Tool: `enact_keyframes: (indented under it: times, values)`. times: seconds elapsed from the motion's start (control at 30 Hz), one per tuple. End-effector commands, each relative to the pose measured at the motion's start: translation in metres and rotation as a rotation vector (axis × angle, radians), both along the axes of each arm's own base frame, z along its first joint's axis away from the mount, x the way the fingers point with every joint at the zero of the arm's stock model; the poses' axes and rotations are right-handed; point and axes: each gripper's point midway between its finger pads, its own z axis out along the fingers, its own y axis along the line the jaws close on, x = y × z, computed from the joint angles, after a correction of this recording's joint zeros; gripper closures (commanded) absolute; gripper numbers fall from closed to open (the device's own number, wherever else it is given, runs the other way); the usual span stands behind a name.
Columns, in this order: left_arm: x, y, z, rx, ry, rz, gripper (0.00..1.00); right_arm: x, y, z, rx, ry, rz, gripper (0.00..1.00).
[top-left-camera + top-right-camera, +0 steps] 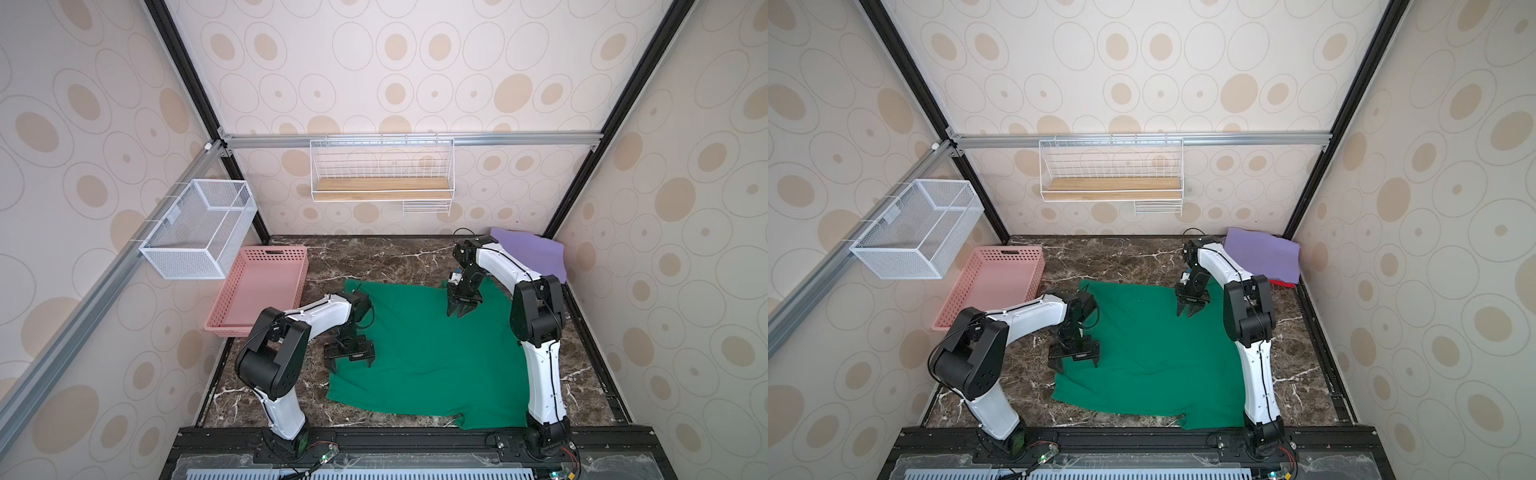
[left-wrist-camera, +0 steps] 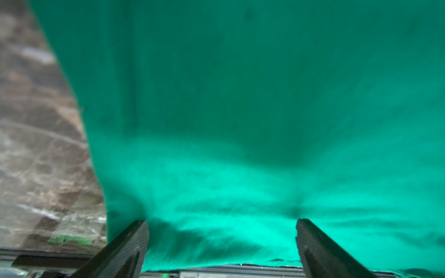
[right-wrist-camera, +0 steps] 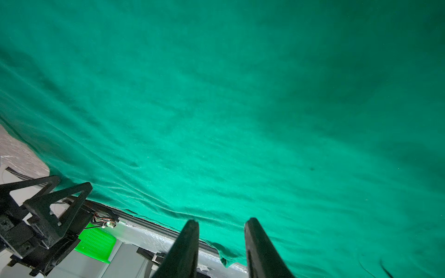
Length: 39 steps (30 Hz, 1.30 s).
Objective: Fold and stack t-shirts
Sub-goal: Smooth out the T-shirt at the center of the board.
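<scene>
- The green t-shirt (image 1: 428,353) lay spread flat between the arms, its long axis unclear.
- The left gripper (image 1: 351,365) hung over the shirt's left edge, jaws wide and empty.
- The right gripper (image 1: 459,314) hung over its far right part, jaws parted, empty.

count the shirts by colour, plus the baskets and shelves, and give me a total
green t-shirt: 1
purple t-shirt: 1
red t-shirt: 1 (only an edge shows by the purple one)
pink basket: 1
white mesh basket: 1
white wire shelf: 1
Total: 6
</scene>
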Motion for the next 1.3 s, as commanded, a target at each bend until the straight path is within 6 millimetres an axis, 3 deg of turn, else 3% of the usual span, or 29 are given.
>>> enact_keyframes:
  times: [0.0,0.07,0.13,0.23,0.27,0.4,0.57,0.7,1.1,1.27]
  values:
    - [0.006,0.005,0.023,0.02,-0.044,-0.004,0.01,-0.002,-0.006,0.005,-0.016,0.005,0.013,0.61]
    - [0.013,0.001,0.04,0.005,-0.083,0.013,0.01,-0.003,-0.029,0.012,-0.095,-0.018,-0.029,0.61]
    - [0.018,-0.005,0.056,-0.028,-0.122,0.043,0.01,-0.01,-0.066,0.014,-0.189,-0.024,-0.149,0.61]
    - [0.029,-0.012,0.078,-0.072,-0.191,0.08,0.01,-0.025,-0.106,0.02,-0.192,-0.045,-0.323,0.61]
    - [0.035,-0.016,0.084,-0.09,-0.213,0.089,0.01,-0.029,-0.11,0.02,-0.183,-0.06,-0.336,0.61]
    - [0.078,-0.04,0.098,-0.146,-0.279,0.078,0.01,-0.034,-0.107,0.018,-0.14,-0.043,-0.295,0.61]
    - [0.132,-0.069,0.088,-0.157,-0.262,0.028,0.01,-0.005,-0.096,0.004,-0.111,-0.028,-0.275,0.61]
    - [0.162,-0.079,0.076,-0.126,-0.24,-0.016,0.01,0.02,-0.095,-0.008,-0.13,-0.01,-0.247,0.62]
    - [0.204,-0.068,0.025,-0.112,-0.179,0.112,0.01,0.059,-0.098,-0.036,-0.189,0.015,-0.193,0.62]
    - [0.226,-0.047,0.011,-0.112,-0.159,0.181,0.01,0.075,-0.09,-0.048,-0.167,0.029,-0.203,0.62]
